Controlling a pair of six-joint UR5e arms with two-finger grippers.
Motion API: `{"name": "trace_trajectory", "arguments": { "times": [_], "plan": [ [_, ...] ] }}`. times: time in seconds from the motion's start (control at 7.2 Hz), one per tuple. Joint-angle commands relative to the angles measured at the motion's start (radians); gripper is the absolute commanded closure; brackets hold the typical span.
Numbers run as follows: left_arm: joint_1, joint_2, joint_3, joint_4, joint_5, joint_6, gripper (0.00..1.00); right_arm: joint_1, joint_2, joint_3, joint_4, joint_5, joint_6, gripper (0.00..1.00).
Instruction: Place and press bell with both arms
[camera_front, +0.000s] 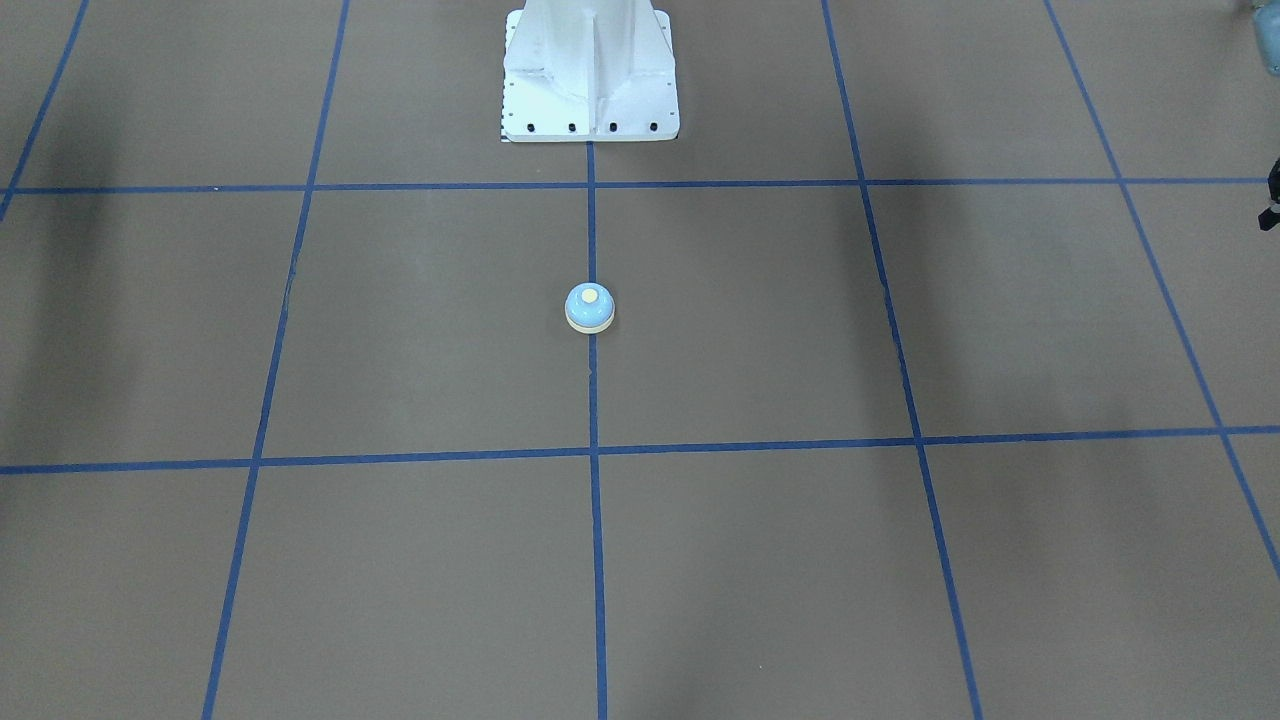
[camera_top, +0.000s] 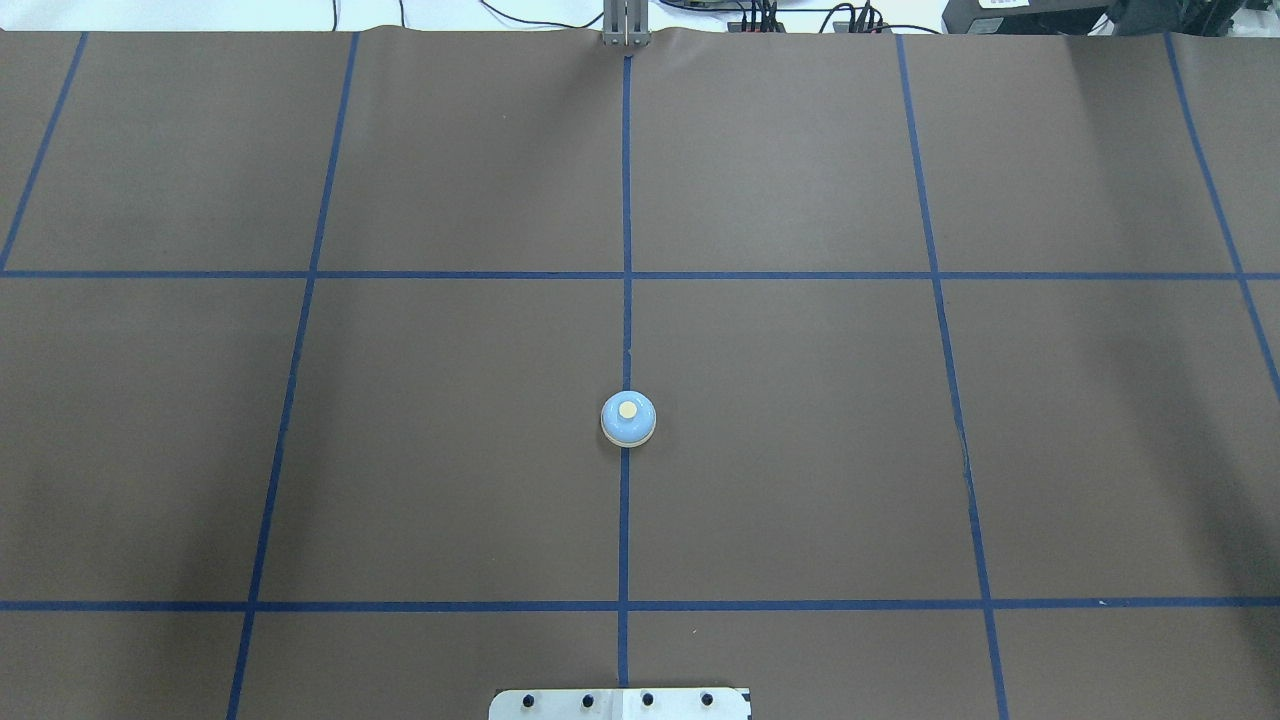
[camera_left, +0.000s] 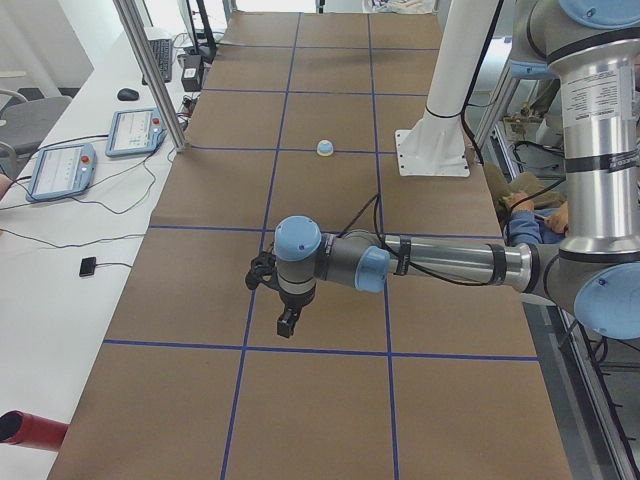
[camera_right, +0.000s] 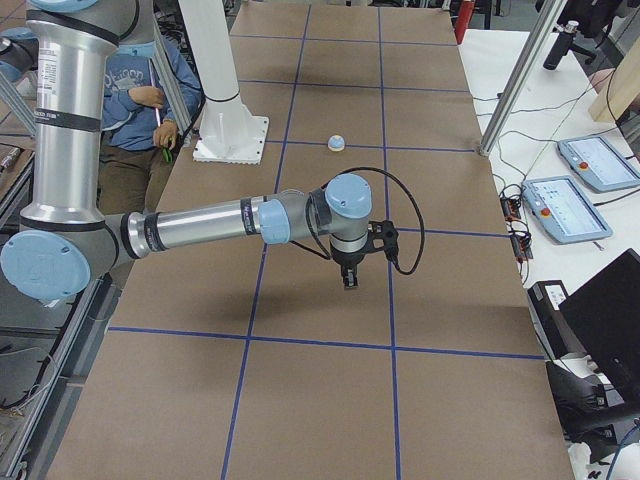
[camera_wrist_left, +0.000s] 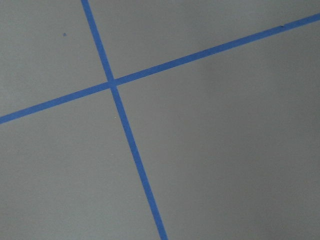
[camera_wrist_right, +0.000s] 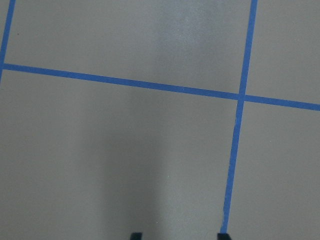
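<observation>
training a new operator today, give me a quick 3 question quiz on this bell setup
1. True or false: the bell sits on a blue tape line.
2. Where on the table is the bell? a) a corner b) an edge c) around the middle
3. Fill in: the bell's button faces ___.
Key: 1 true; 2 c; 3 up.

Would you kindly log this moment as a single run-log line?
bell: upright on centre tape line, nothing touching | left tool: away from bell, state unclear | right tool: open, empty, away from bell
</observation>
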Motion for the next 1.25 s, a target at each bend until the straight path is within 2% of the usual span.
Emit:
{"name": "trace_trajectory", "arguments": {
  "times": [0.0,0.28,0.56,0.83,1.11],
  "plan": [
    [-0.038,-0.013,-0.010,0.105,0.009,0.006,0.01,0.001,0.011,-0.009,0.001,-0.011,0.000,0.00],
    [-0.048,-0.023,-0.015,0.140,0.006,-0.070,0.01,-0.002,0.020,-0.061,0.006,-0.003,0.009,0.00],
    [-0.052,-0.019,-0.029,0.138,-0.025,-0.080,0.00,-0.002,0.039,-0.062,0.006,-0.003,0.012,0.00],
    [-0.052,-0.010,0.002,0.123,-0.057,-0.076,0.00,-0.004,0.039,-0.068,0.006,-0.009,0.011,0.00],
    [-0.054,-0.005,-0.021,0.118,-0.056,-0.073,0.00,-0.004,0.051,-0.127,0.032,-0.005,0.000,0.00]
  ]
}}
